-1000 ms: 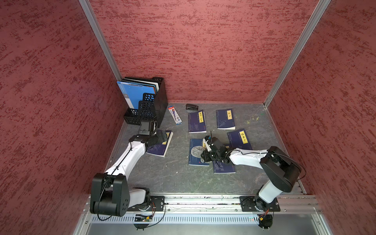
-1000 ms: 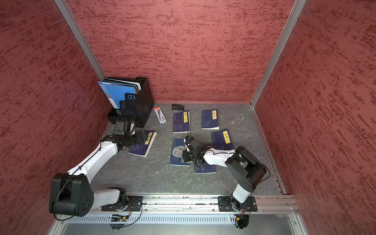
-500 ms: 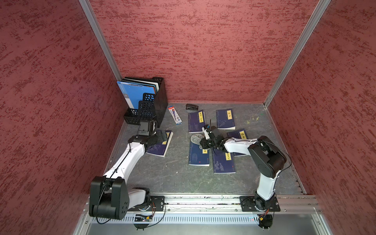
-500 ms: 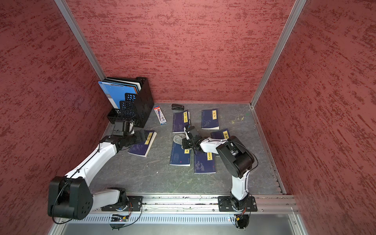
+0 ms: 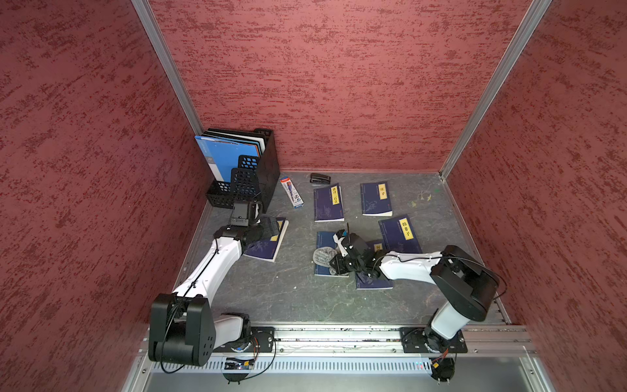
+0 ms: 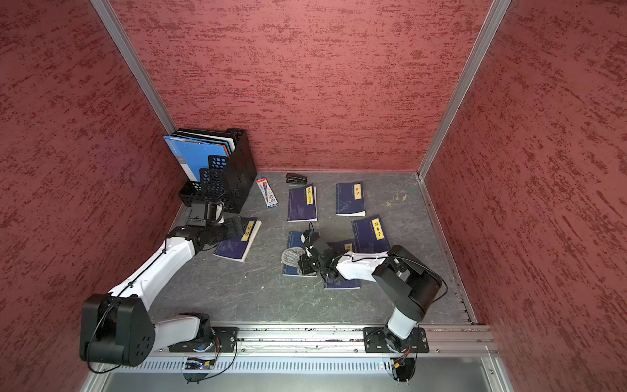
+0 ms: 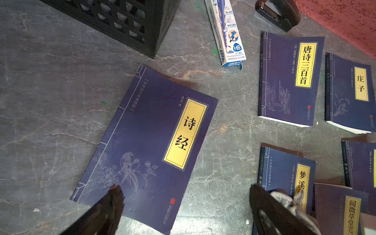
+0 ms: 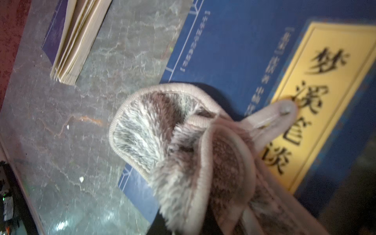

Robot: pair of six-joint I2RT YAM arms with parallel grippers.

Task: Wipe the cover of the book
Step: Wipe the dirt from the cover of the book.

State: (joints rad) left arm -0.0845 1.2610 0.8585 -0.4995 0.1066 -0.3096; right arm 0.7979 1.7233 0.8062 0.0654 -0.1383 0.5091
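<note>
Though left jaws spread wide, right jaws clenched on cloth [image 8: 142,130] over book [image 8: 234,40].

In both top views the right gripper [image 5: 334,264] hides its own jaws where they meet the fuzzy grey and brown cloth [image 5: 322,255]. The cloth covers part of a dark blue book with a yellow label [image 5: 324,238]. The white right arm [image 5: 407,268] lies over another dark blue book [image 5: 371,283] and hides most of its cover. The left gripper [image 5: 273,226] covers one end of a third blue book [image 5: 266,249]. The left wrist view cuts off the black stapler [image 7: 278,12] and the blue and white pencil box [image 7: 227,36]. In the right wrist view the cloth near the camera is blurry. Little yellow bits [image 5: 422,197] on the grey worktop [image 5: 288,295] are too small to tell.
</note>
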